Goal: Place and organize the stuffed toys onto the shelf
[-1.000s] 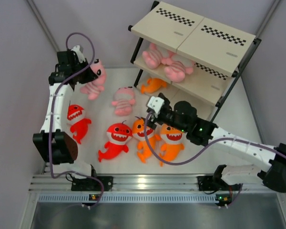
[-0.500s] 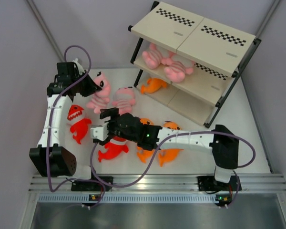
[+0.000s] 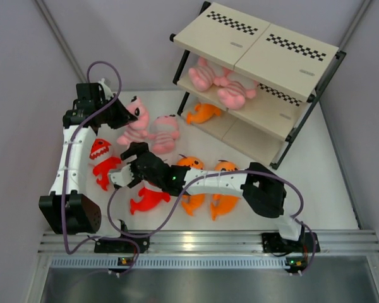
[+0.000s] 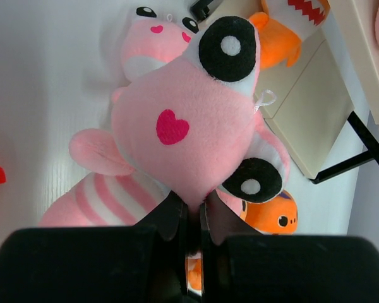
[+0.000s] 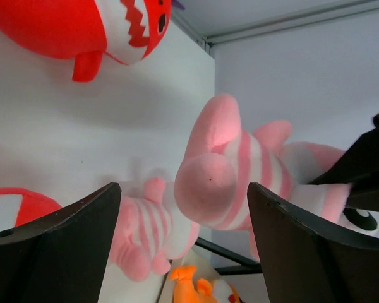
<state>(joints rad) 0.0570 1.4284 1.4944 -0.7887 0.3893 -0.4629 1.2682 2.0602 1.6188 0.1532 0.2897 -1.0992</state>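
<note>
Two grippers crowd one corner here! The left gripper (image 4: pixel 191 213) is pinched hard on a small fold at the head of a pink striped plushie (image 4: pixel 189 126), fingers squeezed together with only plush between them. The toy looks lifted clear of the table (image 3: pixel 316 189), out at ten o'clock in the overhead view. Just at five o'clock from it, the right gripper (image 3: pixel 136 153) has its fingers spread wide with nothing in them, pointing up at the dangling striped body.

Moving outward, a second pink plushie (image 3: pixel 165 132) lies just beside the held one at three o'clock. A red shark (image 3: pixel 102 161) sits at seven o'clock. Another red shark (image 3: pixel 146 197) and two orange sharks (image 3: pixel 224 203) peek out from under the right forearm. The shelf (image 3: pixel 259 44) stands well apart at two o'clock, with two pink plushies (image 3: pixel 218 82) on its middle board and an orange shark (image 3: pixel 203 113) on the bottom one.

Now the dangers. That grip is only a pinch of fabric, so a quick swing toward the shelf could let the toy slip free. The arms are very near each other, and a careless move could knock them together or snag the hanging body on those open fingers. The right forearm lies across the sharks, so pulling it back low could drag them out of place.
</note>
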